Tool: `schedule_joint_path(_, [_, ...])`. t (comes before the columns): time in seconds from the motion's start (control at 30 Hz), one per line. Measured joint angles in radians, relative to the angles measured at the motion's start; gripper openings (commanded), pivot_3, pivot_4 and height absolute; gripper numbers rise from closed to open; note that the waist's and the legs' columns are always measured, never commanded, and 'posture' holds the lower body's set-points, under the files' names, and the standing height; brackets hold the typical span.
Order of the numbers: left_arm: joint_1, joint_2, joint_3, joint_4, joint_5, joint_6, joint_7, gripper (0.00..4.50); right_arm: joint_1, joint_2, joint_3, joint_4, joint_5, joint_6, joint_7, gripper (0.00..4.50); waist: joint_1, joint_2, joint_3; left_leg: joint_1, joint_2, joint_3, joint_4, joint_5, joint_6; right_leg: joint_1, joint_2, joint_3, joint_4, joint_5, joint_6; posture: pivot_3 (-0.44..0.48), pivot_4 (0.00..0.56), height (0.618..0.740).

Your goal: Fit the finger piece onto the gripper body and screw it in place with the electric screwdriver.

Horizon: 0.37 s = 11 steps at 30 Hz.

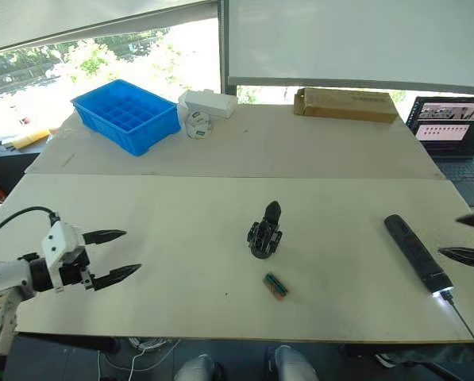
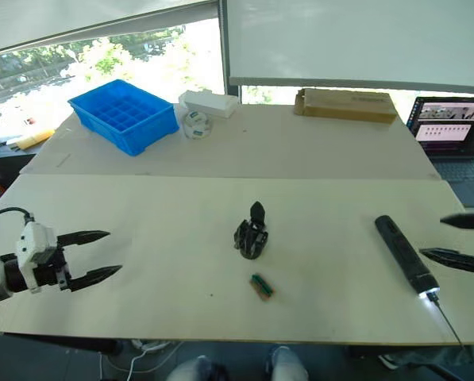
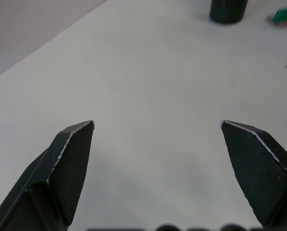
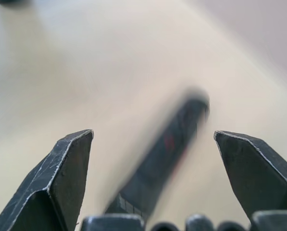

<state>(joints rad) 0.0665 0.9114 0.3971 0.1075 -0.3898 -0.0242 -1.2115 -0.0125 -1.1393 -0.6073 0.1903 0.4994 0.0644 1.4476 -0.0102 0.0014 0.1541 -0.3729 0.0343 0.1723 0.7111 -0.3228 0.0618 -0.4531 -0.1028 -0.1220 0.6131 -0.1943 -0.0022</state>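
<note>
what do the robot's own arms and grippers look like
The left gripper has a boxy white body, a dark wrist joint and a black cable looping off its arm. Each gripper carries two long black fingers tapering to points with pale, worn edges. The right gripper shows matching black fingers.

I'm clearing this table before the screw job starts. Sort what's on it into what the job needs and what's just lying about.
Needed for the job:
gripper body, standing mid-table
electric screwdriver, lying near the right gripper, its tip light on

Just lying about:
green-and-brown block
blue tray
white box
cardboard box
laptop

I can't make out a loose finger piece.
</note>
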Motion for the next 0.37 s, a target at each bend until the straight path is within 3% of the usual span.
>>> schedule_joint_path(0.2, [0.005,0.027,0.027,0.167,0.060,-0.082,0.023,4.50,0.058,0.191,0.030,-0.286,0.045,-0.105,-0.001,4.44,0.001,0.000,0.000,0.001,0.000,0.000,0.000,-0.003,-0.005,-0.001,-0.009,0.000,0.003,0.002,-0.003,0.000,0.150,0.740])
schedule_joint_path(0.37, [0.013,0.011,0.015,0.146,0.069,-0.089,0.024,4.50,0.027,0.233,0.090,-0.336,0.032,-0.153,-0.046,4.44,0.008,0.000,0.000,0.001,-0.001,0.000,0.000,-0.001,-0.001,-0.001,-0.007,0.000,0.004,0.006,-0.010,0.000,0.150,0.740])
